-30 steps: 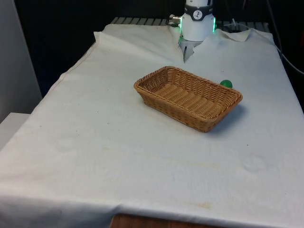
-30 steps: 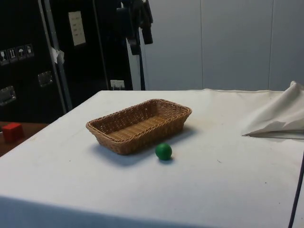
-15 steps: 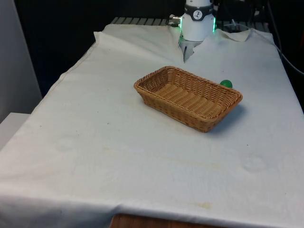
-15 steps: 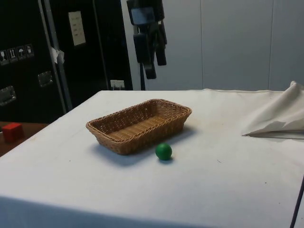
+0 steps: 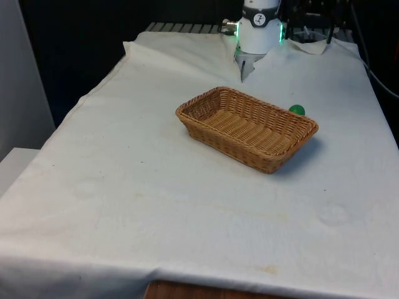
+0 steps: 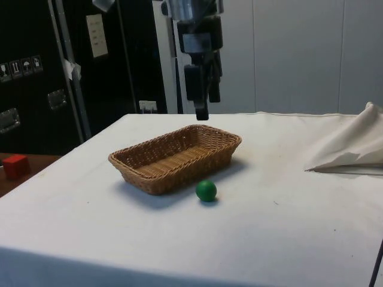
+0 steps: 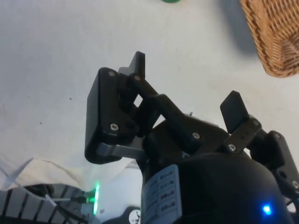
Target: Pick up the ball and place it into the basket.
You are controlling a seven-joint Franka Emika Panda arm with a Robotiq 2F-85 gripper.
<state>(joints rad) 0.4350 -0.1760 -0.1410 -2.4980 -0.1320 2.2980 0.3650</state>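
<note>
A small green ball (image 6: pixel 206 191) lies on the white cloth, close beside the long wall of the wicker basket (image 6: pixel 177 158). In the front view the ball (image 5: pixel 297 110) peeks out behind the basket's (image 5: pixel 247 128) far right rim. My gripper (image 6: pixel 203 111) hangs in the air above the cloth on the base's side of the ball, well above the ball. In the wrist view its fingers (image 7: pixel 137 65) stand apart with nothing between them, so the gripper (image 7: pixel 185 79) is open. That view also catches the ball's edge (image 7: pixel 169 1) and a basket corner (image 7: pixel 275 42) far below.
A raised fold of cloth (image 6: pixel 350 148) sits at the side view's right. The robot's base (image 5: pixel 258 32) stands at the table's far end. A red cube (image 6: pixel 15 165) rests off the table, at the side view's left.
The gripper has come down and shifted towards the side view's right, from high up to a lower place, still well above the cloth. Ball and basket have not moved.
</note>
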